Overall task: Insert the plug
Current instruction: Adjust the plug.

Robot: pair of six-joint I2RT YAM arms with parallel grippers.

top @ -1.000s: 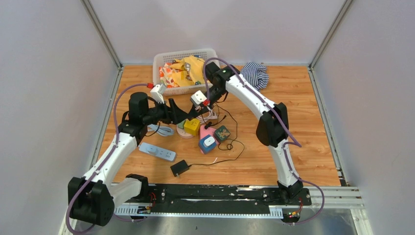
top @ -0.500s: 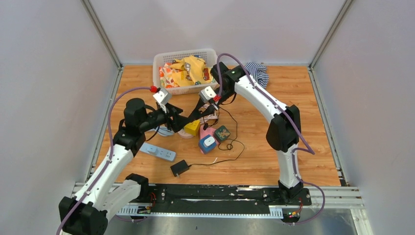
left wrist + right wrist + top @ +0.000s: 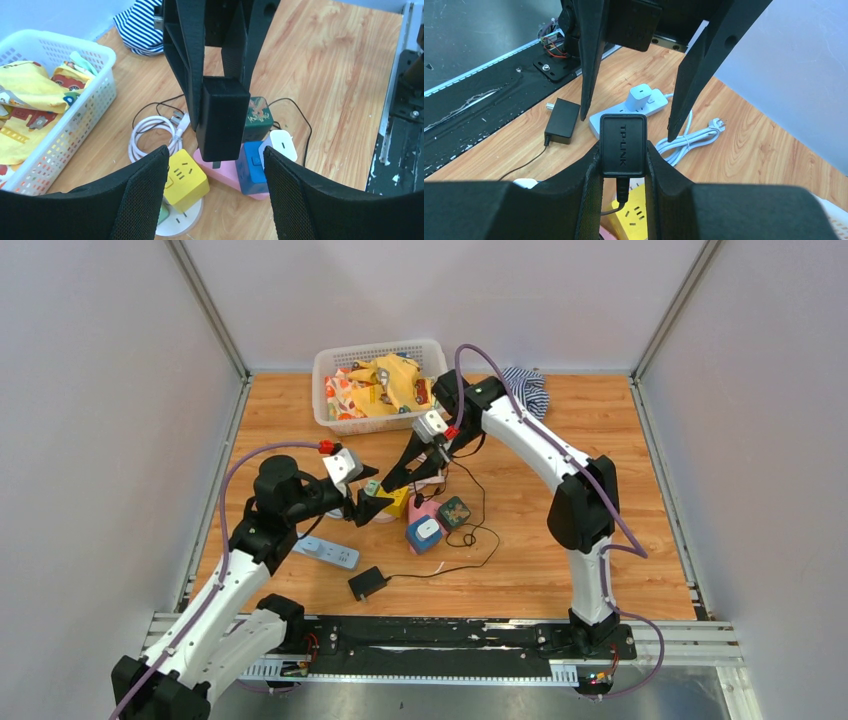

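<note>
- The right tool (image 3: pixel 622 152) is closed tight on the black boxy TP-LINK plug (image 3: pixel 222 117).
- The plug hangs in the air above the yellow cube socket (image 3: pixel 186 179) and the pink socket block (image 3: pixel 222 173) on the wooden worktop (image 3: pixel 325 75).
- The left tool (image 3: pixel 372 502) is open wide, holds nothing, and faces the plug.

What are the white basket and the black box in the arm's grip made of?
The white basket looks like moulded plastic: glossy, with a regular grid of holes. The black TP-LINK adapter seems hard plastic with a matte finish: smooth faces, rounded corners, dull sheen.
</note>
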